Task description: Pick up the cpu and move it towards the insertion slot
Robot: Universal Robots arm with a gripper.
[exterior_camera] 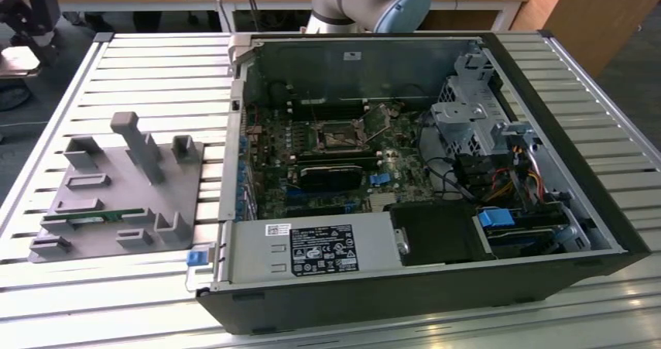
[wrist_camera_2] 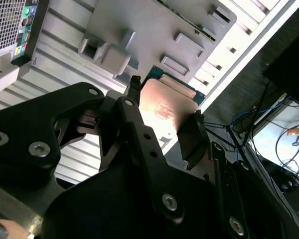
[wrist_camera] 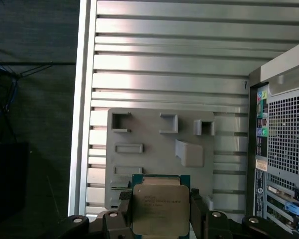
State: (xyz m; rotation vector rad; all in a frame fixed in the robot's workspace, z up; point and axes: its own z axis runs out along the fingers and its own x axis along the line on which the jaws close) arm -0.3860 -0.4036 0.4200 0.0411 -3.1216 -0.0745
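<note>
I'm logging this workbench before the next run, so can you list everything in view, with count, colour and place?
cpu: one, silvery top with green rim, held between the gripper fingers above the grey holder, seen in both wrist views.
insertion slot: one, dark square with metal frame, on the board inside the computer case.
computer case: one, black, lying open on the table, at the exterior view's right.
grey holder: one, grey, with upright posts and pockets, on the table at the exterior view's left.
table: one, silvery slatted metal, under everything.
robot arm: one, grey with a blue cap, behind the case.
gripper: one, black, closed on the cpu.
</note>
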